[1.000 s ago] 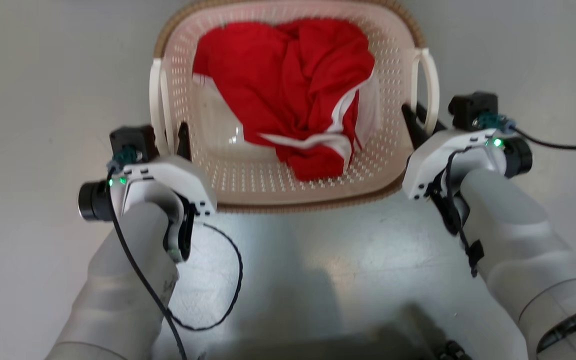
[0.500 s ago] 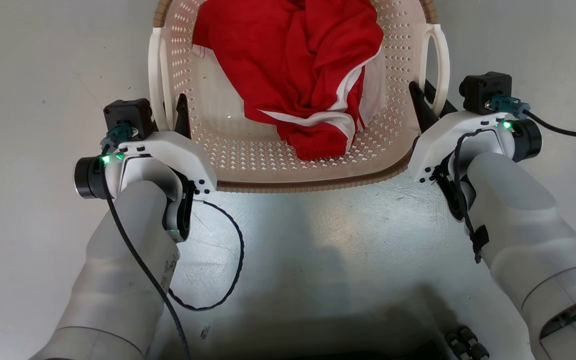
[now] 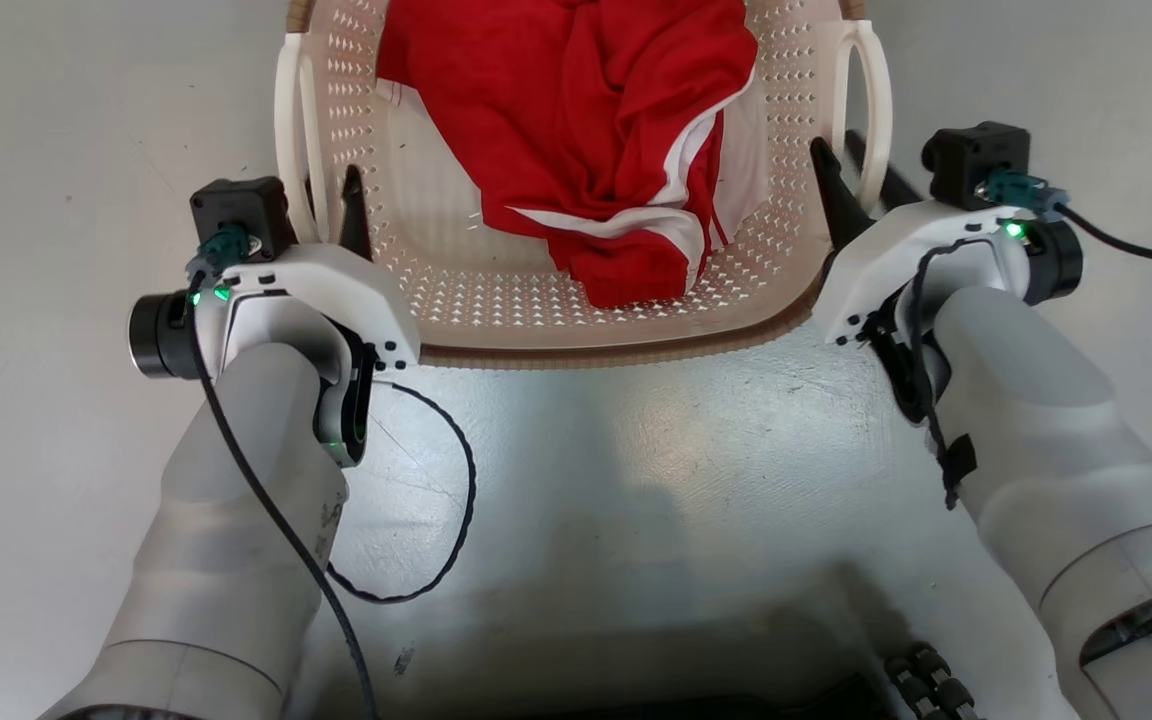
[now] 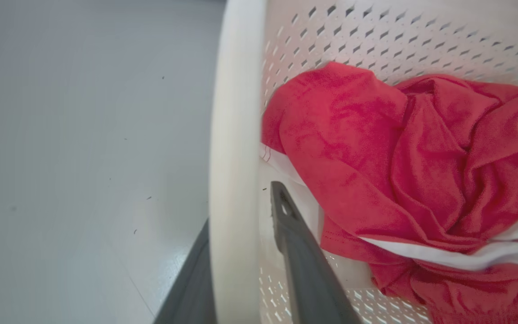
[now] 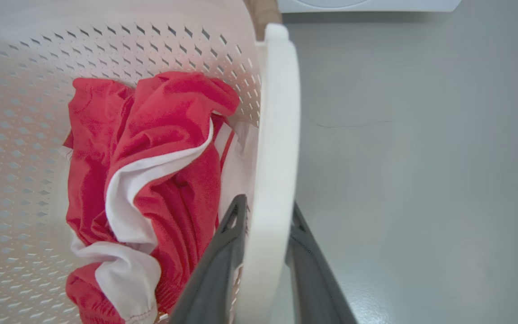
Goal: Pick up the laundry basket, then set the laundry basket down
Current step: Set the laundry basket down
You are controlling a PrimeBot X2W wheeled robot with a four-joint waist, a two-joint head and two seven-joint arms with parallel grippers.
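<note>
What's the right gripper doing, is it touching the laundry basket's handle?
Cannot tell. In the right wrist view the right gripper straddles the white handle of the laundry basket, which hides both inner finger faces; neither contact nor gap shows.

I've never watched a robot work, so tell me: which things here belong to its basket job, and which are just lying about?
Part of the job:
- laundry basket
- left gripper and right gripper, each with its fingers either side of a basket handle

Just there:
- red garment, lying inside the basket
- black cable, looping by the left arm
- grey table top
</note>
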